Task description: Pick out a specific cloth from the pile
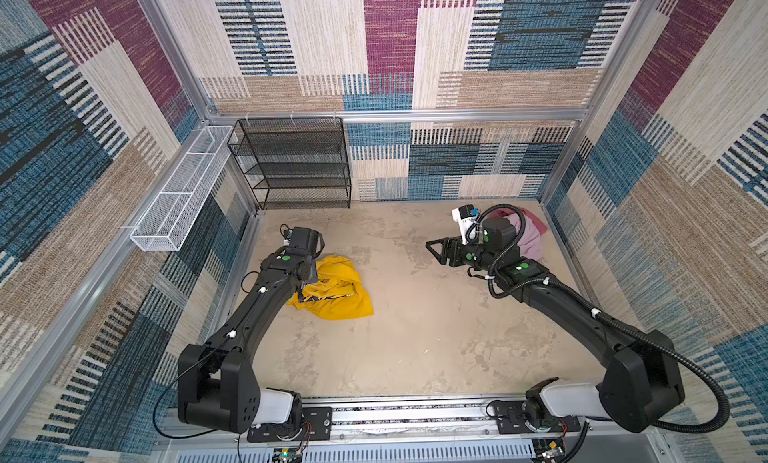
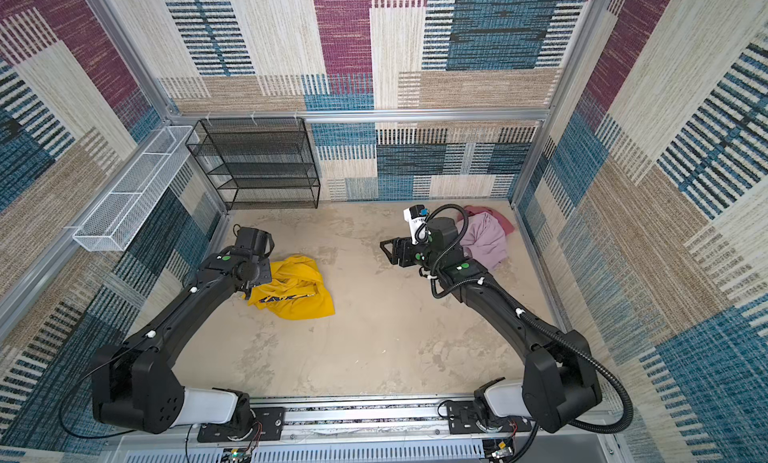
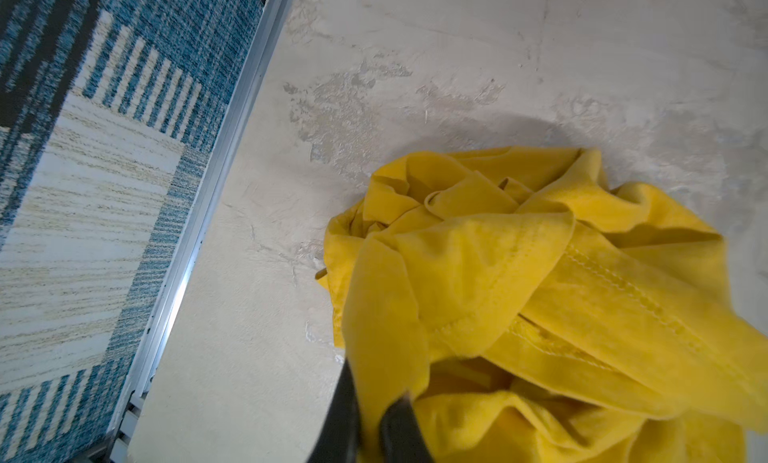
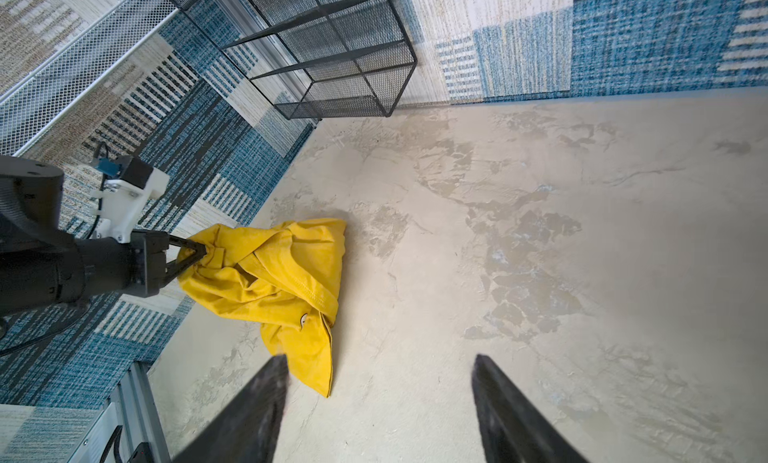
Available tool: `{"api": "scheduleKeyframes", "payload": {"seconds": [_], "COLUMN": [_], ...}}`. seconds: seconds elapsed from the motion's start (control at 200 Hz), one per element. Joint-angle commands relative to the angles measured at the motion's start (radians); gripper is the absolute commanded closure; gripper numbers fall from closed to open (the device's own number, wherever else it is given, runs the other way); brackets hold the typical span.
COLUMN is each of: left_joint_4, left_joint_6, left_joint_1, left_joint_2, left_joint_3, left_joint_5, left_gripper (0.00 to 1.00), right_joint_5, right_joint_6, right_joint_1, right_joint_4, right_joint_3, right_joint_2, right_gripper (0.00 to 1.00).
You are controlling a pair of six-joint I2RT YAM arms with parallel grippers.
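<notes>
One navy print [image 2: 282, 298] crosses the yellow cloth [image 1: 349, 305], creased and unreadable.

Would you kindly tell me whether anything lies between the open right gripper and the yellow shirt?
Nothing visible does: only bare floor separates the right gripper from the yellow shirt. The left gripper is shut on the shirt's edge, and the pink garments lie in the far corner, off that path.

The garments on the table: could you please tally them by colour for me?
Yellow shirt: 1
Rose-red garment: 1
Pink-lilac garment: 1
Total: 3
</notes>
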Motion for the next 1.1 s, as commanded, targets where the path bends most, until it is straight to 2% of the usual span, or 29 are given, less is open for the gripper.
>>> {"api": "scheduleKeyframes", "payload": {"seconds": [0.0, 0.356, 0.461, 0.521, 0.606, 0.726, 0.806, 0.931, 1.092], "left_joint_4": [0.061, 0.074, 0.059, 0.042, 0.022, -0.007, -0.025, -0.044, -0.048], "left_joint_6": [-0.029, -0.056, -0.070, -0.076, -0.075, -0.067, -0.058, -0.081, -0.103], "left_joint_1": [0.014, 0.041, 0.041, 0.041, 0.040, 0.032, -0.004, -0.114, -0.292], "left_joint_2": [0.029, 0.151, 0.124, 0.095, 0.036, -0.047, -0.082, -0.086, 0.015], "left_joint_3": [-0.007, 0.013, 0.015, 0.012, 0.007, 0.012, 0.026, 0.048, 0.072], "left_joint_5": [0.023, 0.024, 0.033, 0.024, 0.010, 0.017, 0.026, 0.073, 0.127], "left_gripper": [1.00, 1.00, 0.68, 0.57, 0.52, 0.52, 0.52, 0.52, 0.52], "right_joint_5": [-0.015, -0.003, 0.002, 0.005, 0.015, 0.023, 0.025, 0.034, 0.036], "right_joint_6": [0.003, 0.010, 0.007, 0.002, -0.005, -0.015, -0.017, -0.016, -0.006], "right_joint_1": [0.001, 0.002, 0.003, 0.002, 0.002, 0.003, 0.002, 0.003, 0.002], "right_joint_4": [0.018, 0.013, 0.010, 0.008, 0.006, 0.005, 0.008, 0.005, -0.001], "right_joint_3": [-0.003, -0.017, -0.023, -0.026, -0.029, -0.028, -0.028, -0.021, -0.027], "right_joint_2": [-0.008, -0.049, -0.069, -0.078, -0.081, -0.080, -0.079, -0.085, -0.107], "right_gripper": [0.27, 0.28, 0.28, 0.27, 0.27, 0.27, 0.27, 0.27, 0.27]}}
